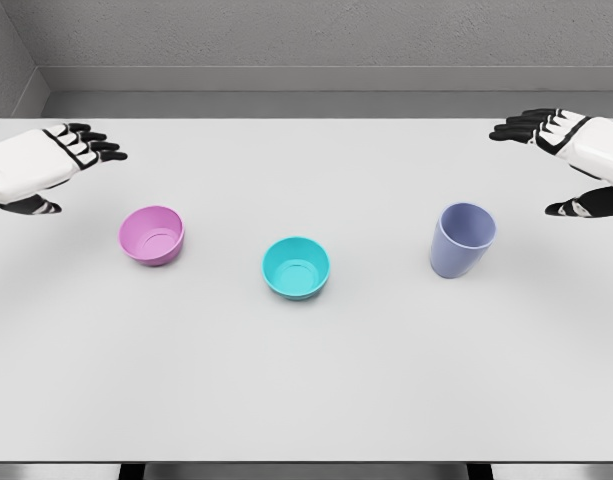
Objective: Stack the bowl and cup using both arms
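cup (463,240) standing upright, mouth up, inward of my right hand (566,135) | both bowls likewise | my left hand (61,150), right hand: fingers spreading, holding nothing

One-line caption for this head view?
Open left hand and right hand flank pink bowl, teal bowl, lavender cup.

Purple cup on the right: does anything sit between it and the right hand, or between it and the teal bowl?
Nothing visible does. The right hand hovers open above and to the right of the purple cup, with bare table between. The stretch from the cup to the teal bowl is bare too; the pink bowl sits beyond it.
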